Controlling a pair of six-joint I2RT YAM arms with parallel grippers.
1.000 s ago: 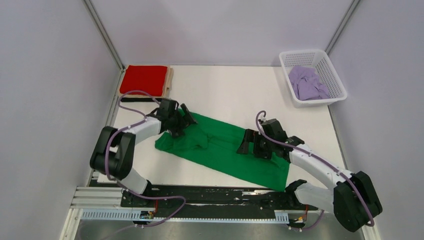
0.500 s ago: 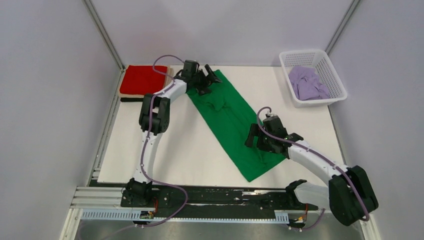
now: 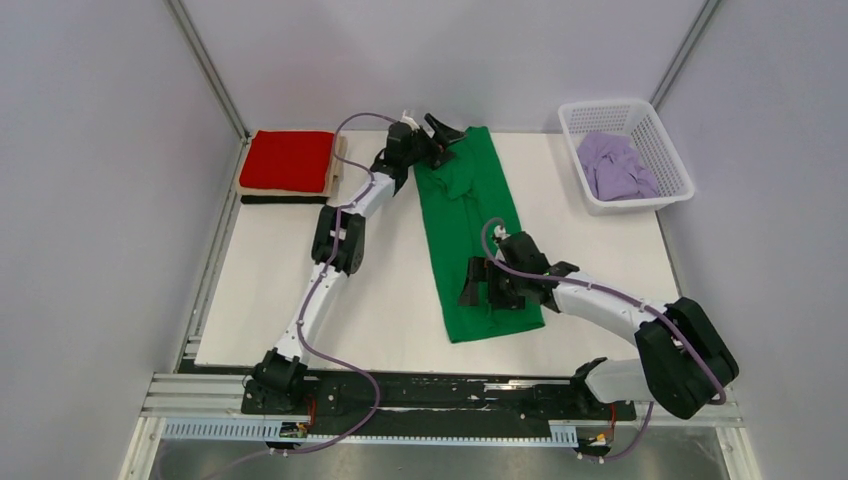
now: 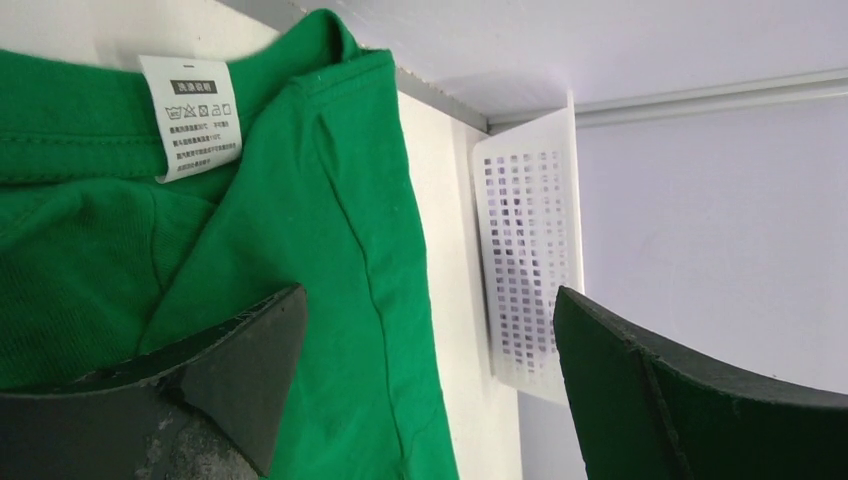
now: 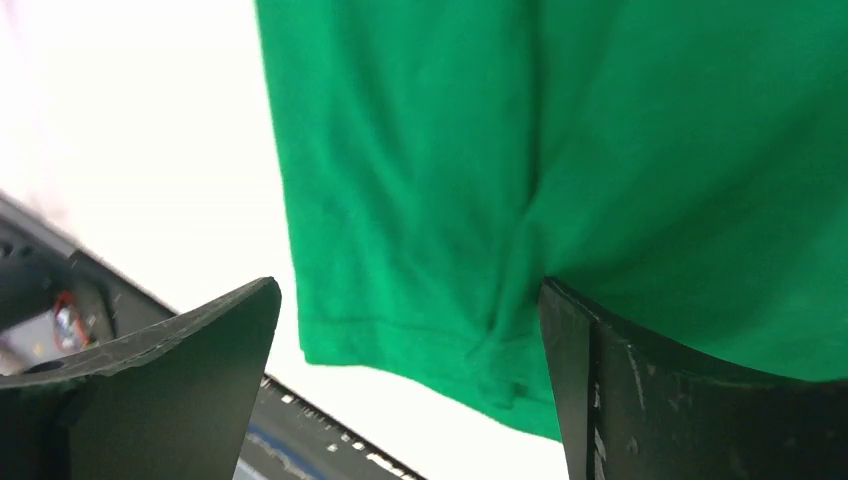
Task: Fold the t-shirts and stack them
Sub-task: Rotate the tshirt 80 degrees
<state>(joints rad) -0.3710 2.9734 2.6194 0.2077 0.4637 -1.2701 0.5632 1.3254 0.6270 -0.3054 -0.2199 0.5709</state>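
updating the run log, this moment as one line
green t-shirt: long strip | left gripper: open, over collar end | right gripper: open, over hem end | red t-shirt: folded, far left

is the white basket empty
No, a crumpled lilac t-shirt lies inside the white basket.

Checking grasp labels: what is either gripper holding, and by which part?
Nothing: left gripper and right gripper both stand open over the green t-shirt.
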